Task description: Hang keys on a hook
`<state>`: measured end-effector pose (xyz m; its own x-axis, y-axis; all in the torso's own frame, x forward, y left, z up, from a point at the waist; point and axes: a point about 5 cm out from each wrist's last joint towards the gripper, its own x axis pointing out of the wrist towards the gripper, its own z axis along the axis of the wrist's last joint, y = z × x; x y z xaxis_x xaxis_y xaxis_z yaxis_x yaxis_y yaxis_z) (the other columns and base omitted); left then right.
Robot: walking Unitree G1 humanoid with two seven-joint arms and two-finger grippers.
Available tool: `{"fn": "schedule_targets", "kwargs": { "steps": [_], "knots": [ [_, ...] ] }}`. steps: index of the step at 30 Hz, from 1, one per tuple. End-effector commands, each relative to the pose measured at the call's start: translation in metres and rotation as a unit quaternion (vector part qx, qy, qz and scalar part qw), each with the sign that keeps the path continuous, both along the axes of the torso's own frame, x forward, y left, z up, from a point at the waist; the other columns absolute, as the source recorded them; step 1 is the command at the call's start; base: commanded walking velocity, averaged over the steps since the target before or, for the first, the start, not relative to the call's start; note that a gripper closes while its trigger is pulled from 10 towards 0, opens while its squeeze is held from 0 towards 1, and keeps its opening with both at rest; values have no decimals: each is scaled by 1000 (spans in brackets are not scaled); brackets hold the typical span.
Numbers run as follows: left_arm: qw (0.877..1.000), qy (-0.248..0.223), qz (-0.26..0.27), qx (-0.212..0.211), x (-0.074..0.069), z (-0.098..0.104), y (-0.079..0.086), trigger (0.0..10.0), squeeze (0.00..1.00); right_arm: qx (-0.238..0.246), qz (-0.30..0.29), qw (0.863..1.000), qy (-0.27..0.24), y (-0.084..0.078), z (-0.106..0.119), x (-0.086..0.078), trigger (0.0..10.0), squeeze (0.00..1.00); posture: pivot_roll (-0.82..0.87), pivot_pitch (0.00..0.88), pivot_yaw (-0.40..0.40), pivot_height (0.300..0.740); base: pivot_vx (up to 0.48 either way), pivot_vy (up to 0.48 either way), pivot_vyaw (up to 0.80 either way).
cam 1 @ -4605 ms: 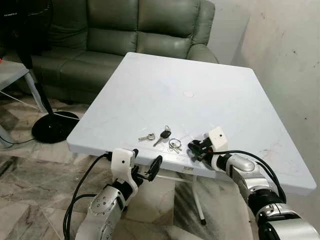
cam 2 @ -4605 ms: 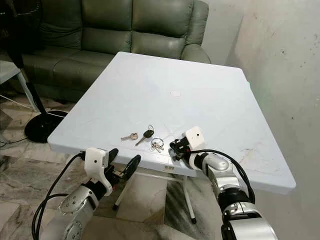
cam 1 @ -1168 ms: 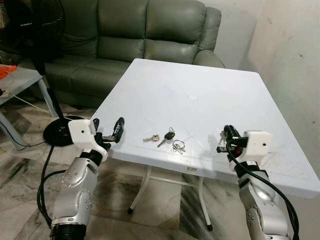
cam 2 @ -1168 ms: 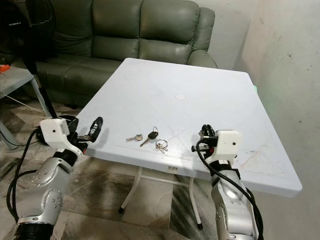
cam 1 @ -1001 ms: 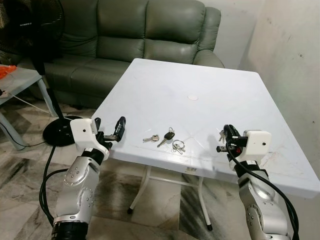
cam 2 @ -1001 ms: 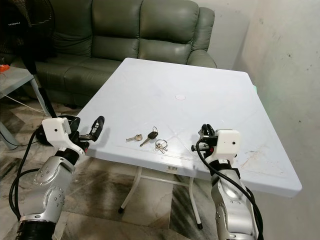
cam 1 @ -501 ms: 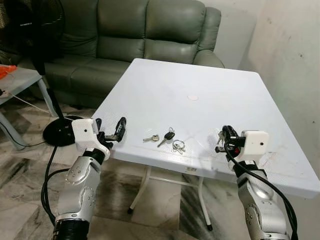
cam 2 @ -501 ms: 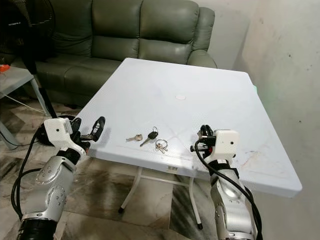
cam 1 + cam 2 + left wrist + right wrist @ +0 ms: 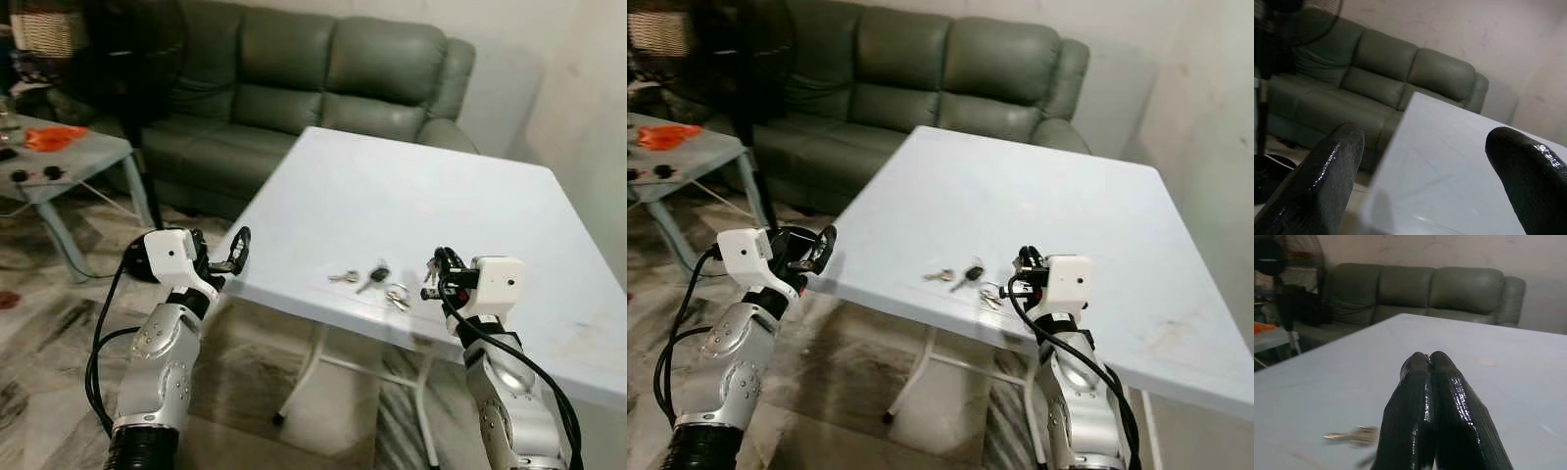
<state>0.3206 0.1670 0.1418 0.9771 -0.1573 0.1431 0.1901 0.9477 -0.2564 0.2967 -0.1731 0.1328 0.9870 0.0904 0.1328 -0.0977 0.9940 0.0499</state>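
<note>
A bunch of keys lies near the front edge of the white table [image 9: 421,186]: a small silver key [image 9: 345,277], a black-headed key [image 9: 377,274] and a key ring [image 9: 398,295]. My right gripper [image 9: 434,278] hovers just right of the ring, fingers pressed shut with small silver keys held. In the right wrist view the shut fingertips [image 9: 1420,363] point across the table, with the keys [image 9: 1352,435] blurred below them. My left gripper [image 9: 233,257] is open in the air off the table's front left corner, fingers [image 9: 1334,161] spread wide.
A green leather sofa [image 9: 323,78] stands behind the table. A black standing fan [image 9: 127,49] and a grey side table [image 9: 59,162] with an orange item are at the left. A pale wall [image 9: 588,88] runs along the right. The floor is marble.
The whole picture has shifted, so the camera has turned left. Since 4.6 s ago both arms rose from the table's front edge. The keys lie where they were.
</note>
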Motion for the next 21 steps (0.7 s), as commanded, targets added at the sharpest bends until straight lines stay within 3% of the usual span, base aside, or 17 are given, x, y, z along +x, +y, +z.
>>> {"fn": "schedule_targets", "kwargs": {
  "steps": [1,21],
  "knots": [
    [1000,0,-4,4,1,0,-3,10000,0,-2,-1,1000,-6,-2,4,1,10000,0,3,0,-63,740,0,450,0],
    [1000,0,-1,-1,1,-1,-3,10000,0,-6,3,1000,-4,-2,4,1,10000,0,2,0,-72,740,0,444,0]
  ]
}}
